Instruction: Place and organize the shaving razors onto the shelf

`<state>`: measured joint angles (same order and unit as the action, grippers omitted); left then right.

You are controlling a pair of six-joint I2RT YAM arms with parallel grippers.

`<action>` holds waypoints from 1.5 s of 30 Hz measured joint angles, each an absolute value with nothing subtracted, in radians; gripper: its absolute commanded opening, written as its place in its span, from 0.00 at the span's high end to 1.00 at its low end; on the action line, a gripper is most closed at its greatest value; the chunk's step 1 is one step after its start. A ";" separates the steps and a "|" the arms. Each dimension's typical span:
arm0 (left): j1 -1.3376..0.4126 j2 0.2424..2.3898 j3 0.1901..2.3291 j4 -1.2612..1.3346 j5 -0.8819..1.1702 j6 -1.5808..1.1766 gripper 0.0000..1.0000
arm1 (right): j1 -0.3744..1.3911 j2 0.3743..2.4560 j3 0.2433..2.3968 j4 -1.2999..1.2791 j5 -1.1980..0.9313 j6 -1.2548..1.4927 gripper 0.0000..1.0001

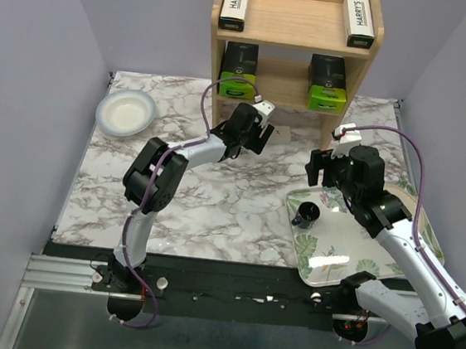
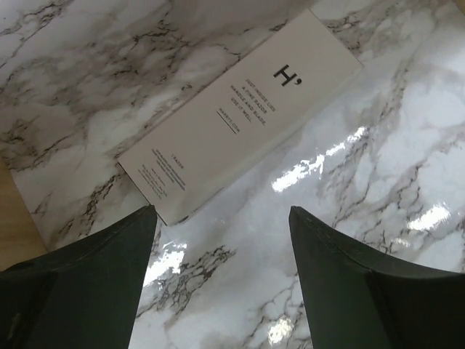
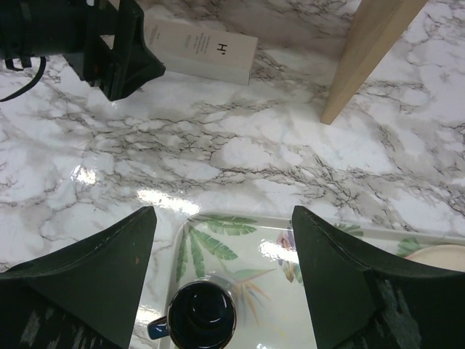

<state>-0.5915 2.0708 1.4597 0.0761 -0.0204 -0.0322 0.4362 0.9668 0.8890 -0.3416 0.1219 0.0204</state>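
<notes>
Left wrist view: left pincer [image 2: 221, 212] released over flat HARRY'S box [image 2: 240, 116] on counter; box lies diagonal to jaws, so squeeze may skid it.

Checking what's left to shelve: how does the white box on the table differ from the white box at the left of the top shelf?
The table box lies on the marble below the open left pincer; the shelf box sits on the top tier of the shelf. The table box shows "H'" and fine print; the shelf box shows "HARRY'S" large. Both are slim white boxes lying flat.
</notes>
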 measured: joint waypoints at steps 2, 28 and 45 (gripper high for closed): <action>-0.591 2.097 1.491 0.076 -0.038 -0.051 0.07 | 0.436 0.965 0.888 -0.340 0.122 0.020 0.16; -0.615 2.168 1.592 0.023 0.063 -0.207 0.16 | 0.417 0.964 0.879 -0.338 0.123 0.020 0.16; -0.599 2.032 1.238 0.142 0.123 -0.265 0.24 | 0.410 0.971 0.879 -0.339 0.122 0.020 0.16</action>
